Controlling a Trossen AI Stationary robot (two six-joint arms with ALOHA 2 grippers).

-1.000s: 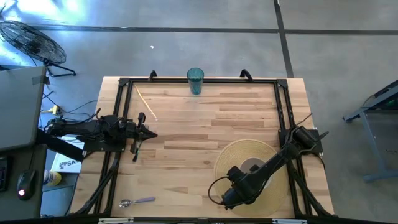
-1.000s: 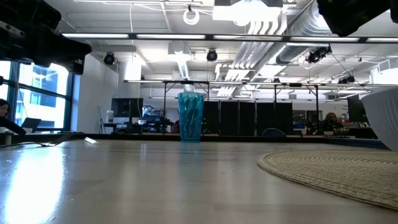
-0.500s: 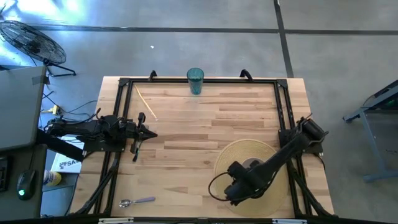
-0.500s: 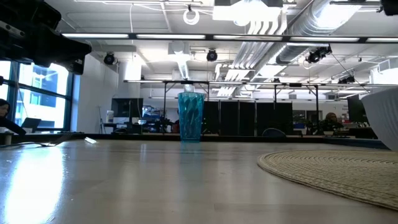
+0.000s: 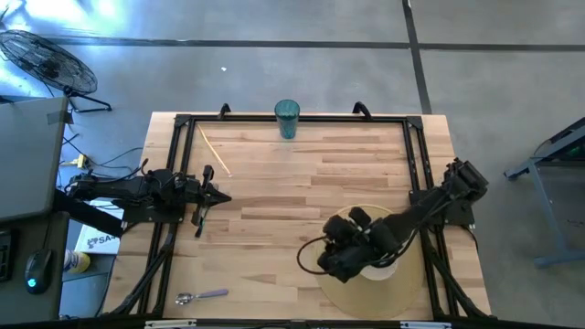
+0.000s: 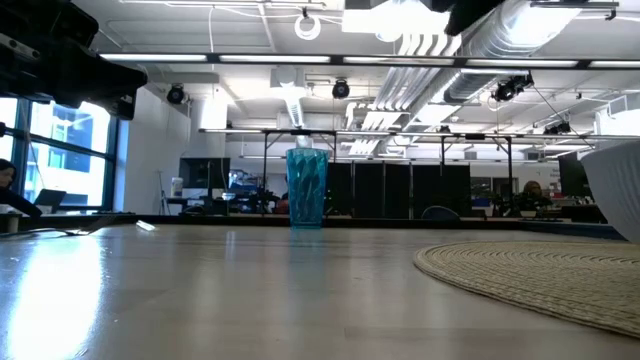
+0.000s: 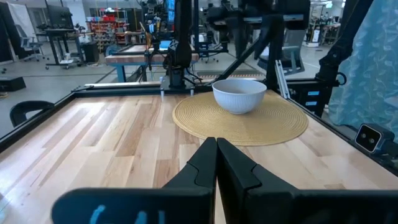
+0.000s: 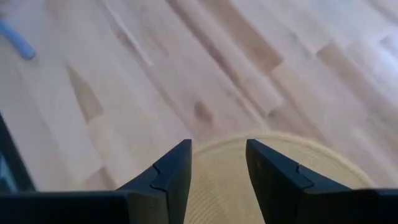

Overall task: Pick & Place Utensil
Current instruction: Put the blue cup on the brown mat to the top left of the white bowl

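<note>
A metal spoon with a pale blue handle (image 5: 201, 296) lies flat on the wood table near its front left corner; the handle's end also shows in the right wrist view (image 8: 15, 37). A white bowl (image 7: 239, 94) stands on the round woven mat (image 5: 398, 288) at the front right; in the high view my right arm hides most of the bowl (image 5: 379, 269). My right gripper (image 8: 217, 167) is open and empty above the mat's left edge, also seen in the high view (image 5: 320, 259). My left gripper (image 7: 216, 163) is shut and empty at the table's left side, also seen in the high view (image 5: 212, 194).
A teal tumbler (image 5: 287, 119) stands at the middle of the far edge; it also shows in the low view (image 6: 306, 188). A thin wooden stick (image 5: 215, 151) lies at the far left. Bare wood lies between the mat and the spoon.
My right gripper has gone from over the mat's near part toward the table's left and far side, and now hangs over the mat's left edge, with its arm covering the bowl. Its fingers stay open.
</note>
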